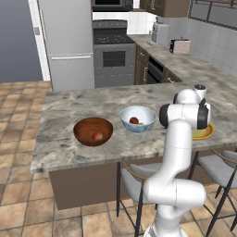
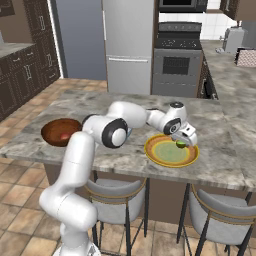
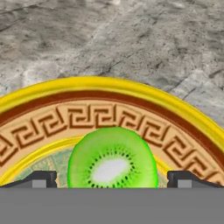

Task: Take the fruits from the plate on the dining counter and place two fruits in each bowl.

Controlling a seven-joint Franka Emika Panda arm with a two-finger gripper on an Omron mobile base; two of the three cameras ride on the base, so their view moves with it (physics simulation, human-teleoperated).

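1. We see the hand (image 2: pixel 183 142) low over the yellow plate (image 2: pixel 162 159), pointed down at its far right part, on the arm's right side of the surface (image 2: pixel 220 150).
2. Hand is spread wide: in the hand view the two dark fingertips (image 3: pixel 41 179) sit well apart, one on each side of the green fruit (image 3: pixel 112 159).
3. The green fruit lies on the plate between the fingertips; it looks like a cut kiwi, pale centre with dark seeds. We see a gap on both sides, so the hand is not gripping it.
4. We cannot tell from the right base view whether the fingertips touch the plate; the fruit there is a small green spot (image 2: pixel 181 144) right under the hand.
5. The plate has a yellow rim (image 3: pixel 131 85), a brown band and a key pattern inside it. In the left base view the arm covers most of the plate (image 1: pixel 206 133).
6. White bowl (image 1: pixel 138 118) stands mid-surface, left of the plate, with a dark red fruit (image 1: pixel 134 120) and a bit of yellow fruit (image 1: pixel 141 123) beside it inside.
7. Brown bowl (image 1: pixel 93 131) stands further left, near the white bowl but apart, with a reddish-peach fruit (image 1: pixel 97 135) in it.
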